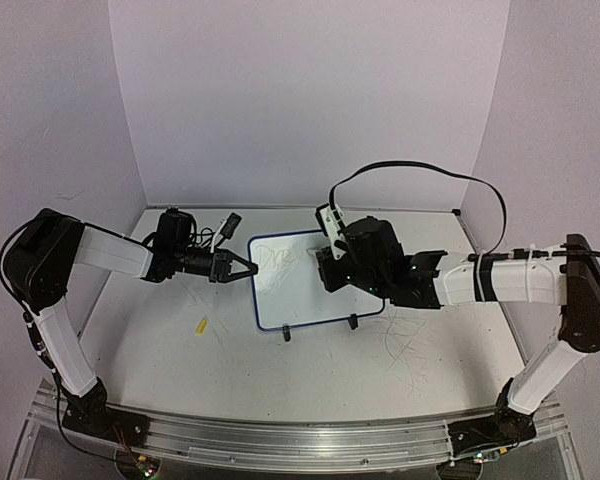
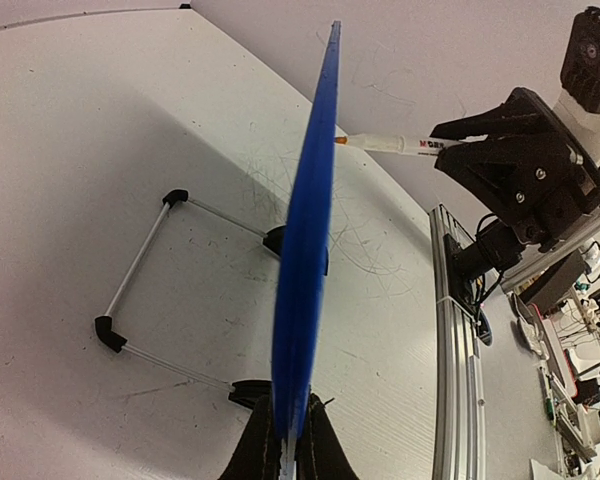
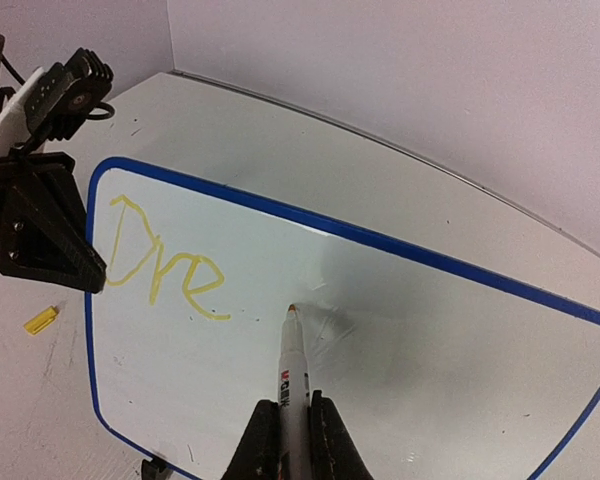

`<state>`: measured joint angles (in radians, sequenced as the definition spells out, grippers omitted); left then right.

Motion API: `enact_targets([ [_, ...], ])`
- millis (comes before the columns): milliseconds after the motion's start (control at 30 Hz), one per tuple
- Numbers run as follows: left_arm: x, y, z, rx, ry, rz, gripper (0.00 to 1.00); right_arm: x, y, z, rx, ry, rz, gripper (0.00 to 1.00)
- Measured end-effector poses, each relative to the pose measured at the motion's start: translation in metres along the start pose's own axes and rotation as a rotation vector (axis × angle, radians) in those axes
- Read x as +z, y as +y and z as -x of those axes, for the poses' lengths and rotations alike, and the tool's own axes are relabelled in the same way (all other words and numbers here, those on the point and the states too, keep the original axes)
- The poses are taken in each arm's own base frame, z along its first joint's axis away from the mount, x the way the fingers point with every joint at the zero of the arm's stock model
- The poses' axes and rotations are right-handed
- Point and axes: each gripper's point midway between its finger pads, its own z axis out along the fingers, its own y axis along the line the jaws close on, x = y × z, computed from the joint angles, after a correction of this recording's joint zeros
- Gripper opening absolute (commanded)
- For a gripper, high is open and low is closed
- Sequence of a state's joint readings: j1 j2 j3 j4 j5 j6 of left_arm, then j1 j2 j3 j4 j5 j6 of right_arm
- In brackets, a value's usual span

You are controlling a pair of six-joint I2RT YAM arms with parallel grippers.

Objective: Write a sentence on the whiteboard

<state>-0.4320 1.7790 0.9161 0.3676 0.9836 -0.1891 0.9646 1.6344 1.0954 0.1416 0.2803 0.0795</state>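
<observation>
the sentence reads only "dre" on the whiteboard, propped upright mid-table; most words are left to write. the right gripper is closed on a marker, its tip at the board's face. the left gripper clamps the board's edge.
</observation>
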Motion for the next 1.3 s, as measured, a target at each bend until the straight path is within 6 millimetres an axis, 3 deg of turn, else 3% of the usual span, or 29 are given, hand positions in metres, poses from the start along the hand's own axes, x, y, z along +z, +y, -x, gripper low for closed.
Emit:
enact_targets([
  [800,0.000,0.000,0.000,0.001,0.001,0.000,0.00,0.008,0.005,0.012,0.003,-0.018,0.006,0.00],
  [1300,0.000,0.000,0.000,0.001,0.001,0.000,0.00,0.010,0.015,0.003,-0.006,0.015,0.059,0.00],
])
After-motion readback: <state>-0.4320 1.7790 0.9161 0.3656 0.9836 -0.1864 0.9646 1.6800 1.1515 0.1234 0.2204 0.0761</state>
